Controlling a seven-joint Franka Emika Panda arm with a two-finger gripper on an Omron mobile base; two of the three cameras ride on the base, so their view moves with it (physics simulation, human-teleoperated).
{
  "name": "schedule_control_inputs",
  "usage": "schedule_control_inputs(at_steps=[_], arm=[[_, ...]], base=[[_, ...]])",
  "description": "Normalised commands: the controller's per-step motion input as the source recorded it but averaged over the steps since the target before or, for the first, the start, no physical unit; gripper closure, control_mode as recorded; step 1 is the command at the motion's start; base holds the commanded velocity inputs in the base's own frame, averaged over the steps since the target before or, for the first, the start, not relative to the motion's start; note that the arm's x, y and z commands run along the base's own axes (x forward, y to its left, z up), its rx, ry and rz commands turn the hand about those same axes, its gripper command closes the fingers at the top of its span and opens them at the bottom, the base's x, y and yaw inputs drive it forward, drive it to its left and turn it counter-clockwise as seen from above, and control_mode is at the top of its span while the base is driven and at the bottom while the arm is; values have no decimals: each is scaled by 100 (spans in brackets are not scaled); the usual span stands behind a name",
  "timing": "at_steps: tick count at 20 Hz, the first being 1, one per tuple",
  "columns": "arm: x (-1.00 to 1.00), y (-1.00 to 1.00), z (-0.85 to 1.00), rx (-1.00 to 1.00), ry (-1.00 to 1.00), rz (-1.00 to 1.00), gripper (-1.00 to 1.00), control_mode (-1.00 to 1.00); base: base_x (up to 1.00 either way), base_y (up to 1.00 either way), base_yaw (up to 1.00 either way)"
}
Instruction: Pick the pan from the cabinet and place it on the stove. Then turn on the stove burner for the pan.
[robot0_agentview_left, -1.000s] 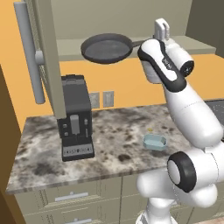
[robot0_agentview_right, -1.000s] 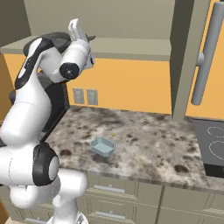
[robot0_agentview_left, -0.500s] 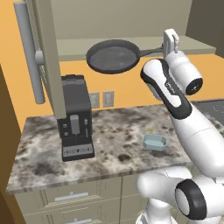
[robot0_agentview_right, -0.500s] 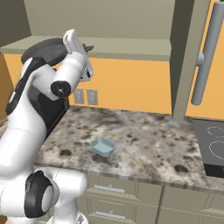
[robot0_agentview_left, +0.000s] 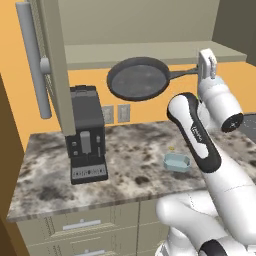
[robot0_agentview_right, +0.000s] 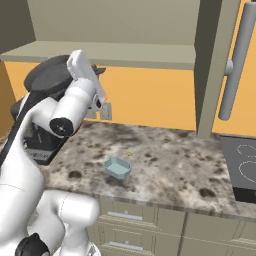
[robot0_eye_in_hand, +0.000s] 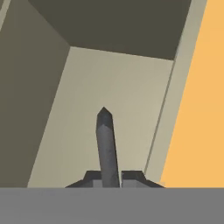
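Observation:
The dark grey pan (robot0_agentview_left: 139, 79) hangs in the air in front of the open cabinet (robot0_agentview_left: 150, 50), above the counter and tilted toward the camera. Its thin handle runs right into my gripper (robot0_agentview_left: 207, 65), which is shut on the handle's end. From the right base view the pan (robot0_agentview_right: 47, 77) sits behind my gripper (robot0_agentview_right: 85, 65), below the cabinet (robot0_agentview_right: 115, 50) shelf. In the hand view the handle (robot0_eye_in_hand: 106, 144) sticks up between the fingertips of the gripper (robot0_eye_in_hand: 109, 177). The black stove (robot0_agentview_right: 242, 167) with thin white ring outlines lies at the counter's far right.
A black coffee machine (robot0_agentview_left: 87, 135) stands on the speckled counter (robot0_agentview_left: 130, 165) under the open cabinet door (robot0_agentview_left: 47, 65). A small blue bowl (robot0_agentview_left: 176, 162) lies near the counter's front. Another door with a long bar handle (robot0_agentview_right: 235, 65) hangs open near the stove.
The pan has travelled right and a little down, out from the cabinet shelf, carried by my gripper. My arm has swung right with it. The base has stayed put.

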Motion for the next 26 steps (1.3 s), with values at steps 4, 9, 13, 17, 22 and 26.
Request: schedule_control_inputs(at_steps=[4,9,13,17,22,26], arm=[[-64,-11,-26,0,0,-6,100,-100],[-55,-17,-21,0,0,-4,100,-100],[-55,-18,-18,0,0,-4,100,-100],[-56,-23,-17,1,0,-5,100,-100],[-52,-7,-17,0,0,-5,100,-100],[-9,0,-3,0,1,-1,100,-100]], base=[[0,0,0],[0,0,0],[0,0,0],[0,0,0],[0,0,0],[0,0,0]])
